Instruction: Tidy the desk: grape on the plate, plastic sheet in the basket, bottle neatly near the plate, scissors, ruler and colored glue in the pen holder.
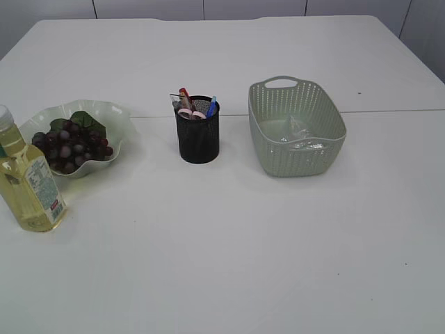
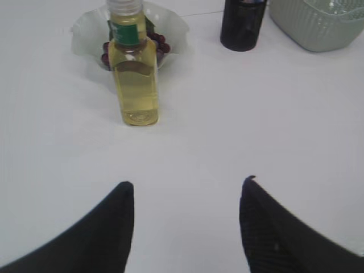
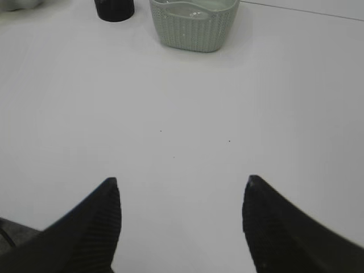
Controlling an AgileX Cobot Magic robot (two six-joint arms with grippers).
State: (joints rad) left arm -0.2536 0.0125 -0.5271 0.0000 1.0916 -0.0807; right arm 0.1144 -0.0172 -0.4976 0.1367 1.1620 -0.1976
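Dark grapes (image 1: pixel 69 147) lie on the pale wavy plate (image 1: pixel 111 115) at the left. A bottle (image 1: pixel 28 182) of yellow liquid stands upright just in front of the plate, also seen in the left wrist view as the bottle (image 2: pixel 135 79) before the plate (image 2: pixel 85 28). The black mesh pen holder (image 1: pixel 198 136) holds scissors with pink handles (image 1: pixel 189 111), a red-capped item and a blue one; I cannot pick out the ruler. A clear plastic sheet (image 1: pixel 300 133) lies in the green basket (image 1: pixel 327 111). My left gripper (image 2: pixel 187 185) is open over bare table, short of the bottle. My right gripper (image 3: pixel 182 185) is open over bare table.
The white table (image 1: pixel 243 243) stretches wide in front of the objects. A seam runs across it behind the pen holder. In the right wrist view the basket (image 3: pixel 193 28) and pen holder (image 3: pixel 114 10) stand far ahead. Neither arm shows in the exterior view.
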